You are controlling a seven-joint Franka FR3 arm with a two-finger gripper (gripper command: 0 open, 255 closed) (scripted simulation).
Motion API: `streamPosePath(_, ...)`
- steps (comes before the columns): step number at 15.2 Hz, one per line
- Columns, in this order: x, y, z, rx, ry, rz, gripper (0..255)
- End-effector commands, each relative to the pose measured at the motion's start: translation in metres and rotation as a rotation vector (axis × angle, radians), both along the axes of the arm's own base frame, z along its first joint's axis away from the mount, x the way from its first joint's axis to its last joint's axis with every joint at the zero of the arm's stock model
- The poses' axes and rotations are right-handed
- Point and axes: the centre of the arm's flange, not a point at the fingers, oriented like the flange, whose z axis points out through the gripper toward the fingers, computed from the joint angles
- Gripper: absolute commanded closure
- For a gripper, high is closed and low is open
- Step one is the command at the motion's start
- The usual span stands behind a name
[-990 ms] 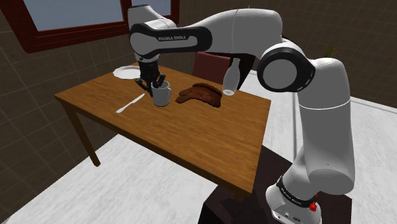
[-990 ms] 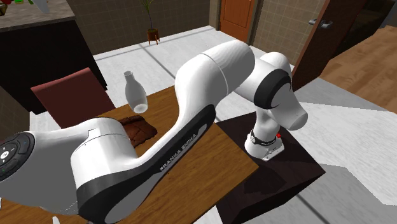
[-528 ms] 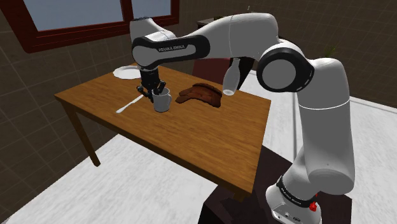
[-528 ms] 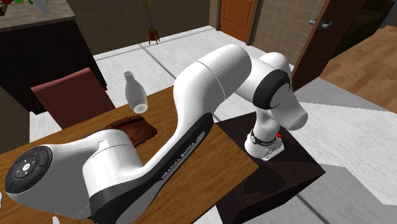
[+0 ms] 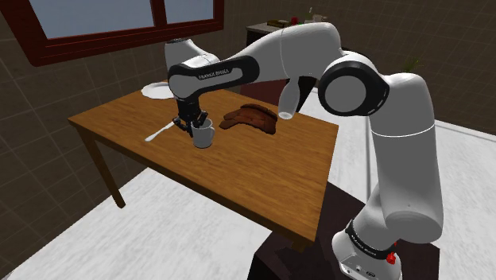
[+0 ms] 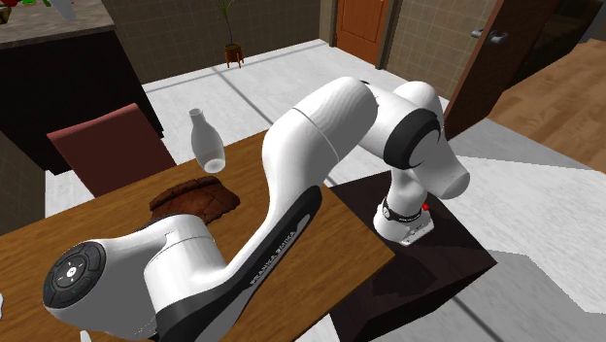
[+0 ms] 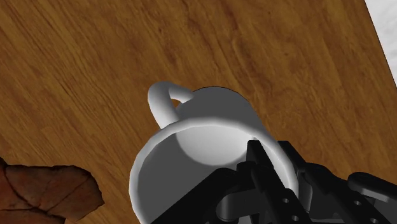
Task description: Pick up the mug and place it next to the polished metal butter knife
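Observation:
My black gripper (image 5: 194, 122) is shut on the rim of a white mug (image 5: 204, 137), near the middle of the wooden table (image 5: 238, 171). In the wrist view one finger (image 7: 257, 160) reaches inside the mug (image 7: 203, 137) and the rim is clasped; the handle points away from the hand. Whether the mug's base touches the tabletop I cannot tell. A pale butter knife (image 5: 161, 130) lies flat on the table just to the shoulder view's left of the mug.
A brown flat piece (image 5: 250, 118) lies right of the mug, with a white bottle (image 5: 288, 97) behind it and a white plate (image 5: 156, 90) at the far corner. A dark red chair (image 6: 107, 146) stands at the table's far side. My arm arches over the table.
The gripper has carried the mug down and toward the table's near side, staying close to the knife. The knife, plate, bottle and brown piece have not moved.

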Motion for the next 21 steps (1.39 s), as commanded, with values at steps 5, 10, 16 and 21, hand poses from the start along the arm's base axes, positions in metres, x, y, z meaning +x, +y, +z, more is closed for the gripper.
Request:
streamPosePath(5, 0.001, 0.001, -0.016, 0.0, -0.001, 0.0, 255)
streamPosePath(10, 0.001, 0.001, -0.016, 0.0, -0.001, 0.0, 0)
streamPosePath(16, 0.001, 0.001, -0.002, 0.0, -0.001, 0.0, 0)
streamPosePath(21, 0.002, 0.004, 0.034, 0.0, -0.001, 0.0, 0)
